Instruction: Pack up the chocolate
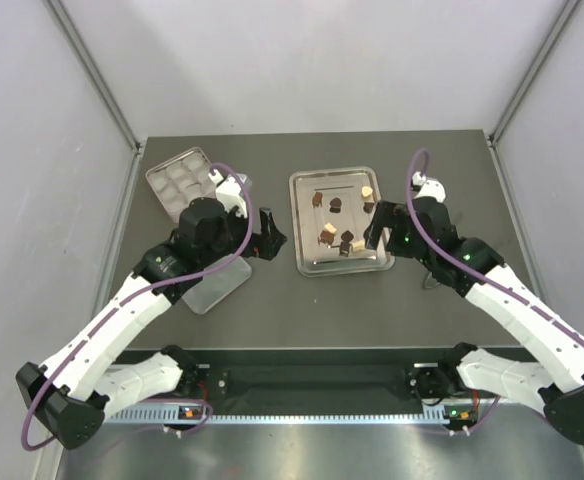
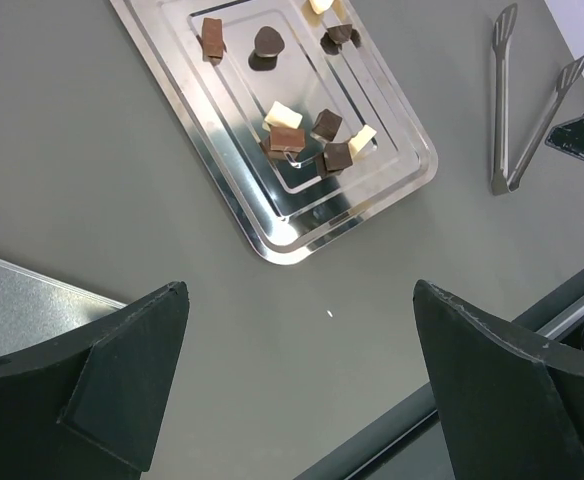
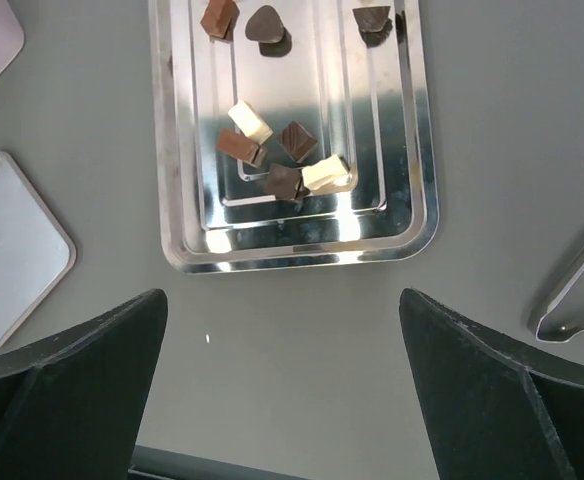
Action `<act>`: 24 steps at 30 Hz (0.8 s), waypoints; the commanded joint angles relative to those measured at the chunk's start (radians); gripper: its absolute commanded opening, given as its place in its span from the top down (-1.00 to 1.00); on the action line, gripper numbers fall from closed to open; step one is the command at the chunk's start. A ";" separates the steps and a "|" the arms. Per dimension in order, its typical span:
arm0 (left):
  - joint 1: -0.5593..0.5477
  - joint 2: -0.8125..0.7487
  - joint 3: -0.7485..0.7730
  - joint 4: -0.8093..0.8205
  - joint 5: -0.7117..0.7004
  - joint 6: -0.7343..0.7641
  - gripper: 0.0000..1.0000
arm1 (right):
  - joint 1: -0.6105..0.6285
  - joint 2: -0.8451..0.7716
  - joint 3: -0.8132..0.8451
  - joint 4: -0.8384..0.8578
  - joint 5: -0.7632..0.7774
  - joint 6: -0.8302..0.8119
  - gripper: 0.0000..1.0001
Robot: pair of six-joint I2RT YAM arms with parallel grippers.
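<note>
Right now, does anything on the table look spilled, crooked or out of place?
Nothing looks spilled or damaged. Every chocolate piece lies inside the steel tray. The only untidy spot is the near cluster, where several pieces touch or lean on each other.

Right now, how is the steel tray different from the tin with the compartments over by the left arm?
The steel tray is one flat open well holding the chocolate pieces; the tin is split into compartments that look empty. The tray sits square to the table, while the tin lies turned at an angle. Both are rounded rectangles resting on the table.
</note>
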 commanded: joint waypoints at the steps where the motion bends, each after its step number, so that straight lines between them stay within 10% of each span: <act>1: 0.002 -0.019 -0.003 0.039 -0.004 0.011 -0.98 | 0.006 -0.030 0.024 0.001 0.068 0.026 -0.99; 15: 0.001 -0.033 -0.031 0.045 0.015 -0.003 -0.98 | -0.305 0.125 -0.048 0.025 0.147 0.032 -0.95; 24: 0.001 -0.046 -0.035 0.055 0.051 -0.008 -0.98 | -0.487 0.277 -0.137 0.145 0.060 0.030 -0.34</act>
